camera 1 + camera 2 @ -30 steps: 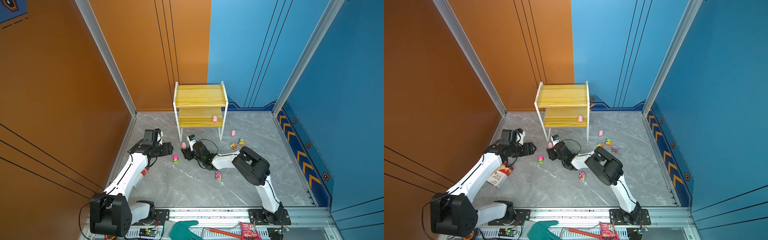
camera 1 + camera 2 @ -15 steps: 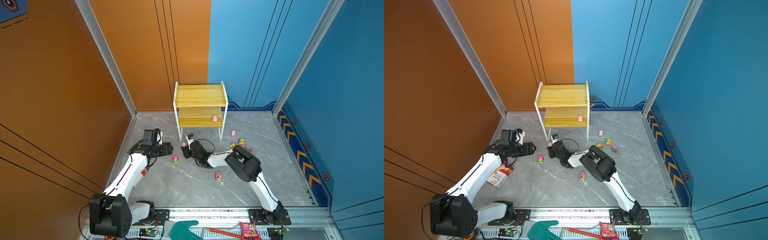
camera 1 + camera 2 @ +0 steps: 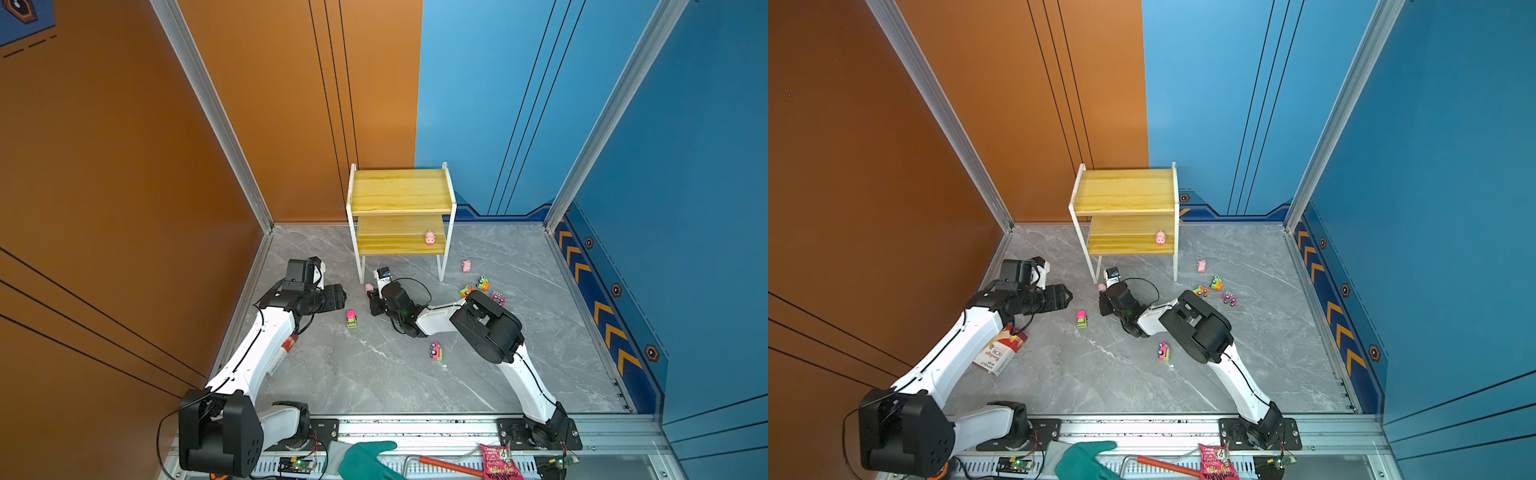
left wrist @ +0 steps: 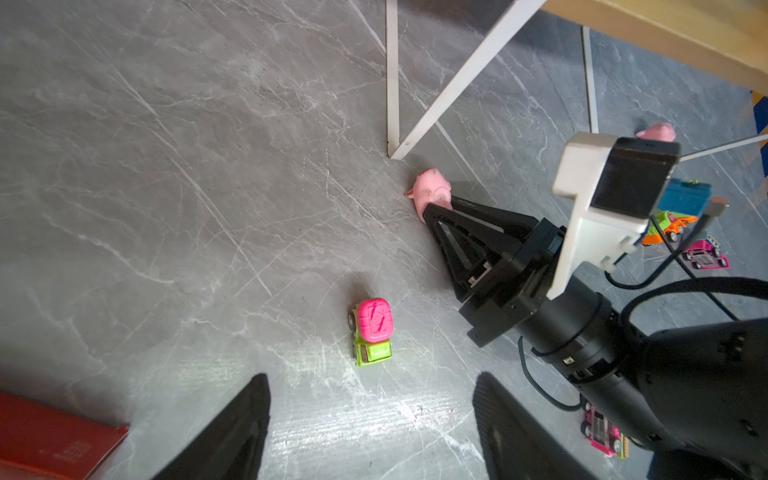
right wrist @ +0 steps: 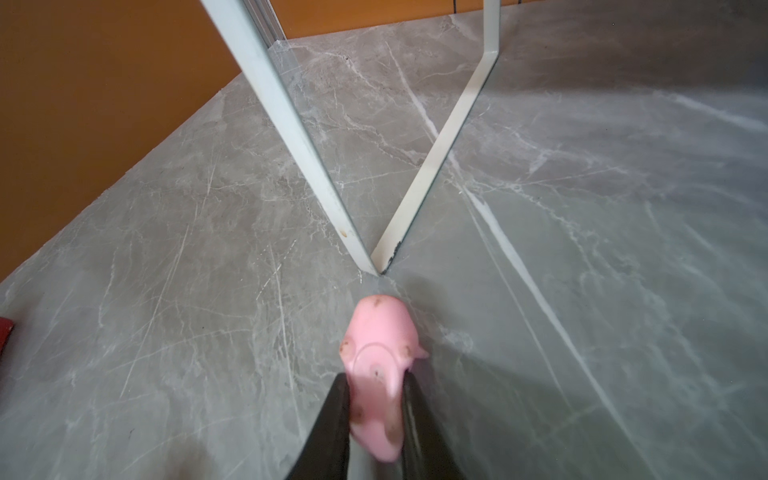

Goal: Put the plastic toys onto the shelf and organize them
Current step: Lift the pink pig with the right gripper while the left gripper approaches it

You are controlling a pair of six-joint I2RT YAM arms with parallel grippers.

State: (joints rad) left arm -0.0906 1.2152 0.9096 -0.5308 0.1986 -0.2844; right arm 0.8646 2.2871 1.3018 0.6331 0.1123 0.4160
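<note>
The shelf (image 3: 401,193) stands at the back, with one pink pig (image 3: 430,238) on its lower board. My right gripper (image 5: 374,390) is shut on a second pink pig (image 5: 378,336), low at the floor beside the shelf's front left leg (image 5: 324,183); in a top view this pig (image 3: 369,287) peeks out past the gripper (image 3: 372,296). My left gripper (image 4: 371,378) hangs open over the floor just short of a pink-and-green truck (image 4: 372,330). A third pig (image 3: 466,266), three trucks (image 3: 482,283) and a pink truck (image 3: 435,351) lie on the floor.
A red-and-white box (image 3: 1000,353) lies under my left arm by the orange wall. A teal glove (image 3: 365,459), a red-handled tool (image 3: 449,465) and a pink snack packet (image 3: 496,461) sit on the front rail. Blue wall panels close the right side.
My right gripper's jaws have closed onto the pig by the shelf leg, and its elbow has swung a little left. The left arm has stayed put.
</note>
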